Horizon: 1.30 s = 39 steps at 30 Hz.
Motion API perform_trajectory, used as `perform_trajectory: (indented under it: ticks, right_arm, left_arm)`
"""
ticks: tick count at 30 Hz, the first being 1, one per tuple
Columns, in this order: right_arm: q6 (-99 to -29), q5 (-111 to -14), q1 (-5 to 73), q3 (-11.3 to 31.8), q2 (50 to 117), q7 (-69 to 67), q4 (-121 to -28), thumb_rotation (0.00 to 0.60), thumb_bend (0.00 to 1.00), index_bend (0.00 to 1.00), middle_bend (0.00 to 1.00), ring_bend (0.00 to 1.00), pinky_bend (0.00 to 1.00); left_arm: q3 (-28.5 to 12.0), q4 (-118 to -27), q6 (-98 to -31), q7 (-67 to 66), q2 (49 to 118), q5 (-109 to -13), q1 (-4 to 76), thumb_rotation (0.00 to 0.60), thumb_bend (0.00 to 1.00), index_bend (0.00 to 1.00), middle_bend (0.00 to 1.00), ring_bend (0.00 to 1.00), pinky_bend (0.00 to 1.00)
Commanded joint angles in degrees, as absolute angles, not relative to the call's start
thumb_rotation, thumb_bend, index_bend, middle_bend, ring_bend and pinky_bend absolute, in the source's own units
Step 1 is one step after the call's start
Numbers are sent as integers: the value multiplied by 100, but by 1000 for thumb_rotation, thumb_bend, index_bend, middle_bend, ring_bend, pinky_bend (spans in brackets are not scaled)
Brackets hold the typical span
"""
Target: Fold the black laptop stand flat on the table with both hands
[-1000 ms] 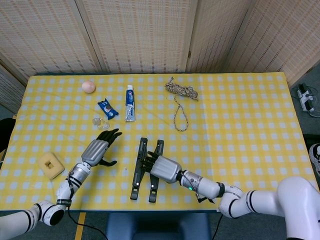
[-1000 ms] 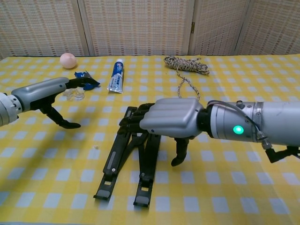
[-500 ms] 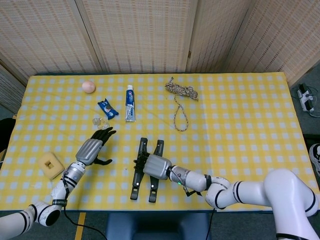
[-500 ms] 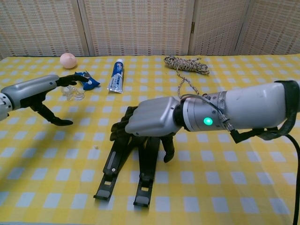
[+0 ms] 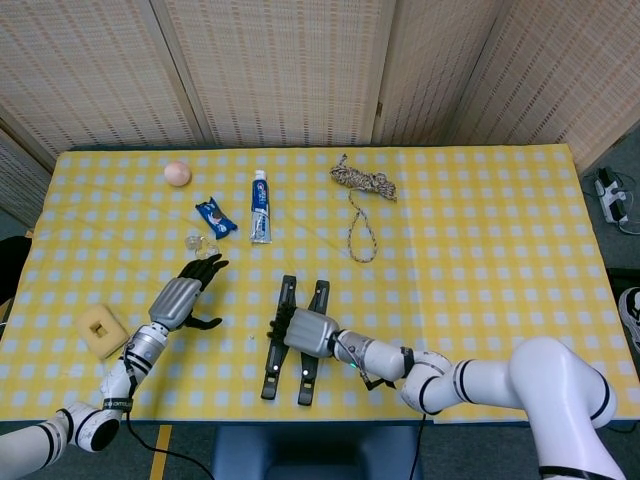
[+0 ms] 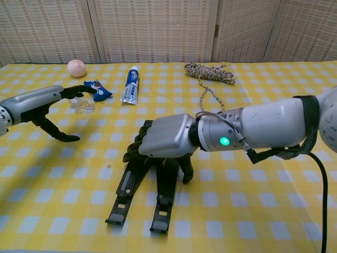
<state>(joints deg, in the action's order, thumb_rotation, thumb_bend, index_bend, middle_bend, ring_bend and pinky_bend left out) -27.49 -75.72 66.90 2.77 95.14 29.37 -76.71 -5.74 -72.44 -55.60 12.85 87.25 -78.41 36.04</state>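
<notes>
Since a second ago my right hand (image 6: 163, 139) has slid left over the black laptop stand (image 5: 293, 341), fingers curled upon its upper end, grip uncertain, and my left hand (image 5: 183, 297) has drawn back, open. The counter (image 5: 480, 240) wears a yellow checked cloth before woven screens. The stand's hinge is hidden beneath my metallic hand.
</notes>
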Motion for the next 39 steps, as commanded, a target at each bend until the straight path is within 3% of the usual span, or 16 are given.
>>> perform_trajectory:
  ticks: [1, 10, 22, 24, 26, 29, 32, 39]
  right_arm:
    - [-2804, -7654, 6704, 275, 9520, 2833, -7640, 600, 155, 158, 239, 122, 36]
    - [-3057, -8077, 6692, 253, 9550, 2317, -7490, 600, 155, 379, 391, 224, 43]
    - [-3563, -8784, 6647, 133, 9598, 1549, -7202, 600, 156, 498, 490, 315, 73]
    - [-3588, -8792, 6625, 123, 9577, 1520, -7199, 600, 156, 450, 436, 275, 66]
    - [-3654, -8745, 6572, 147, 9530, 1602, -7254, 600, 156, 216, 256, 163, 31]
    - [-3739, -8676, 6508, 186, 9488, 1691, -7335, 600, 156, 9, 55, 61, 1]
    - [-4157, -8427, 6219, 322, 9297, 1892, -7612, 600, 156, 0, 1, 43, 0]
    - [-6129, -7677, 4795, 330, 8307, 3192, -9187, 600, 156, 0, 2, 55, 0]
  left_arm:
    - [-573, -7225, -5555, 1304, 8734, -7843, 3600, 600, 237, 49, 10, 0, 0]
    - [-574, -7154, -5512, 1314, 8784, -7838, 3606, 600, 237, 49, 10, 0, 0]
    - [-620, -7168, -5526, 1241, 8794, -7806, 3609, 600, 237, 49, 10, 0, 0]
    - [-632, -7177, -5562, 1181, 8788, -7807, 3605, 600, 237, 49, 10, 0, 0]
    - [-661, -7162, -5665, 1054, 8795, -7808, 3588, 600, 237, 49, 10, 0, 0]
    - [-683, -7157, -5744, 956, 8796, -7799, 3568, 600, 238, 49, 10, 0, 0]
    - [-692, -7064, -6010, 517, 8718, -7876, 3522, 600, 240, 52, 10, 0, 0]
    - [-696, -7625, -6652, -363, 8074, -7668, 3057, 600, 254, 83, 10, 0, 0]
